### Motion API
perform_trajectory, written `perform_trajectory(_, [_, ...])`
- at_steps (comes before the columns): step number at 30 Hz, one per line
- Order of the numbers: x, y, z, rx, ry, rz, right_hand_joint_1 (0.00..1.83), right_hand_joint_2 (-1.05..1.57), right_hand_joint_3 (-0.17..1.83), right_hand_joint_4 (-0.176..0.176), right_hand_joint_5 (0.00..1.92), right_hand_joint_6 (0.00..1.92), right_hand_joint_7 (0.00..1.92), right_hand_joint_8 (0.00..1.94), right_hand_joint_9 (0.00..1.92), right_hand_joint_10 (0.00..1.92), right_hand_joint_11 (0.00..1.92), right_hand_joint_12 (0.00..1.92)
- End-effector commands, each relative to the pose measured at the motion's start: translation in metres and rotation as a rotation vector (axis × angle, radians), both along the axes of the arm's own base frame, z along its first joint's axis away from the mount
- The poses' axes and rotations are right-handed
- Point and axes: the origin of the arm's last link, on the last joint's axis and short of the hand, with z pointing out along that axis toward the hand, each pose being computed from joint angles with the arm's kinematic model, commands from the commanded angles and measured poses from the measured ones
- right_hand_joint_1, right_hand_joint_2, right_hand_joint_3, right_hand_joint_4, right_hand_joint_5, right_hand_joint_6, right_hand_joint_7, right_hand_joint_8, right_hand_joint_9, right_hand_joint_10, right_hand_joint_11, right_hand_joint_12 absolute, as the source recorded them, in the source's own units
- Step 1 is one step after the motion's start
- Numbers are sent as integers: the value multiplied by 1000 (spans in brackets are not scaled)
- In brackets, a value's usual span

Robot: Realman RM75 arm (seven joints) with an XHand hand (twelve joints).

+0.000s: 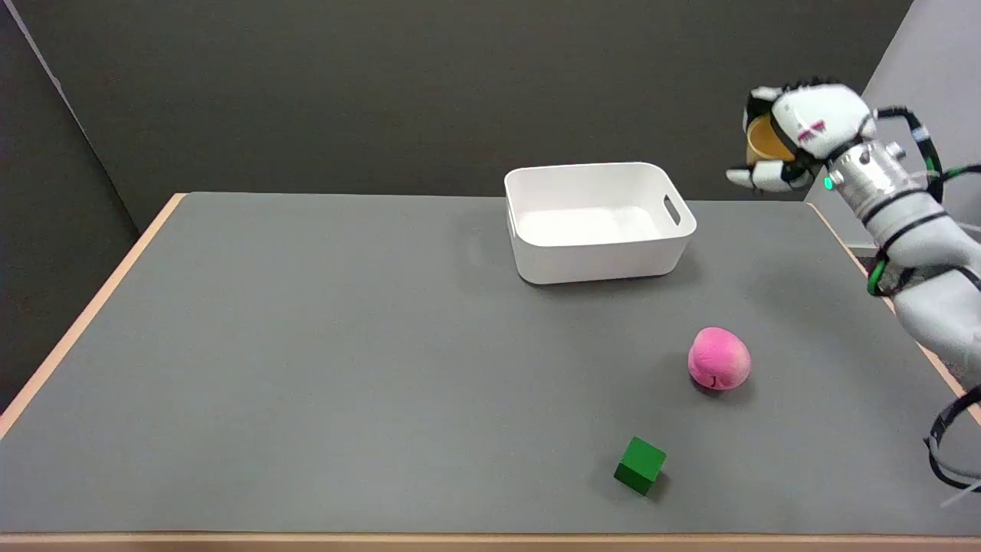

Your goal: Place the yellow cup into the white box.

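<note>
I had the right hand (793, 138) wrapped around the yellow cup (764, 142), held high in the air to the right of the white box (598, 222), high enough, I judged, to clear its rim.

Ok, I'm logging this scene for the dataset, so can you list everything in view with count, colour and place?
rectangular white plastic box: one, white, far centre-right of table, nothing in it.
small yellow cup: one, yellow-orange, held in the air right of the box.
round pink soft toy: one, pink, on table, near-right of the box.
small green cube: one, green, near edge, in front of the pink toy.
grey-topped table: one, grey with light wooden edging.
right robot hand: one, black-and-white, raised, gripping the cup.
</note>
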Motion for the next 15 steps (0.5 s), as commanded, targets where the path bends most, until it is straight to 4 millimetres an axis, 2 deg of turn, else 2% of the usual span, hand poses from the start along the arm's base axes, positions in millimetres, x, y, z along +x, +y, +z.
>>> perform_trajectory(1, [68, -40, -124, 301, 141, 199, 1348, 1118, 207, -176, 603, 1586, 897, 1209, 741, 1402, 937, 1921])
perform_trajectory(8, [25, -91, -173, 364, 6, 129, 1347, 1128, 190, -176, 602, 1598, 892, 1208, 739, 1402, 916, 1921])
perform_trajectory(15, [-36, -132, -192, 344, -125, -5, 1346, 1141, 168, -176, 598, 1606, 889, 1202, 733, 1406, 920, 1921])
